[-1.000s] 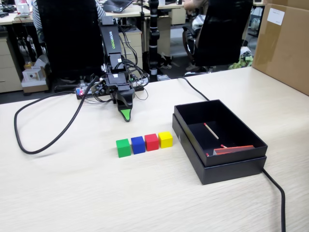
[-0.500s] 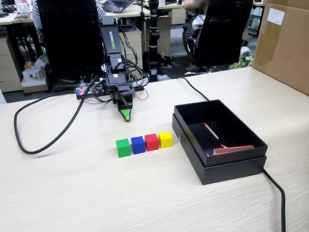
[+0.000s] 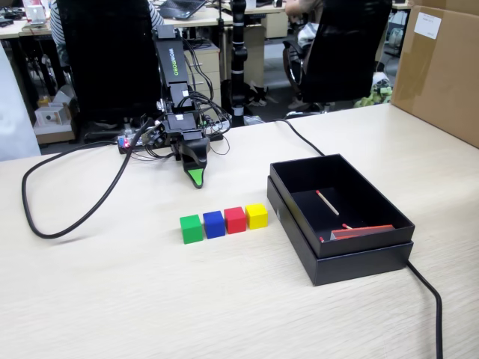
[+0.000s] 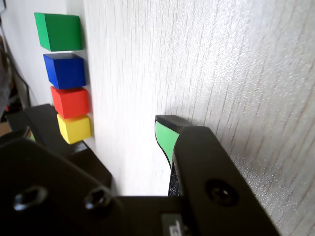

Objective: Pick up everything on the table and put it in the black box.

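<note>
the gripper point(image 3: 195, 179) points its green tip down at the table point(image 3: 112, 299), just behind the cubes, and i can't tell if its jaws are apart or closed. green cube point(image 3: 191, 229), blue cube point(image 3: 214, 224), red cube point(image 3: 235, 220) and yellow cube point(image 3: 257, 216) sit in a tight row on the table, left of the black box point(image 3: 374, 258) in the fixed view.

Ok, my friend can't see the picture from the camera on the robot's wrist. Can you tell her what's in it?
Four small glossy cubes stand in a row on the pale wood-grain table: green cube, blue cube, red cube, yellow cube. The black gripper, green at its tip, sits apart from them in the foreground.
</note>
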`<state>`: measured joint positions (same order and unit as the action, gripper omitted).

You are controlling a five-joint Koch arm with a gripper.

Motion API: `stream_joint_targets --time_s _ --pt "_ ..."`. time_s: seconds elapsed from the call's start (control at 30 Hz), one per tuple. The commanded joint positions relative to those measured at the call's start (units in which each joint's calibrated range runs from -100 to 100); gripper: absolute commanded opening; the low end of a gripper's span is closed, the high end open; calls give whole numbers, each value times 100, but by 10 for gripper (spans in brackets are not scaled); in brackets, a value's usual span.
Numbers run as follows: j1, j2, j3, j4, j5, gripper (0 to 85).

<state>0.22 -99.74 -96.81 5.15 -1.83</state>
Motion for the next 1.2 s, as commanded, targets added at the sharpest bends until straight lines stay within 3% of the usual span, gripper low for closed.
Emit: stream_joint_targets --time_s 0.0,0.3,0.57,0.93,1.17 --pt "15 -26 -75 -295 34 479" --pt "20 -26 -29 -338 29 477" --pt "-112 -26 2192 -3033 137 479" --pt "-142 479 4921 -5841 156 476" --pt "-156 926 6571 -7059 156 476"
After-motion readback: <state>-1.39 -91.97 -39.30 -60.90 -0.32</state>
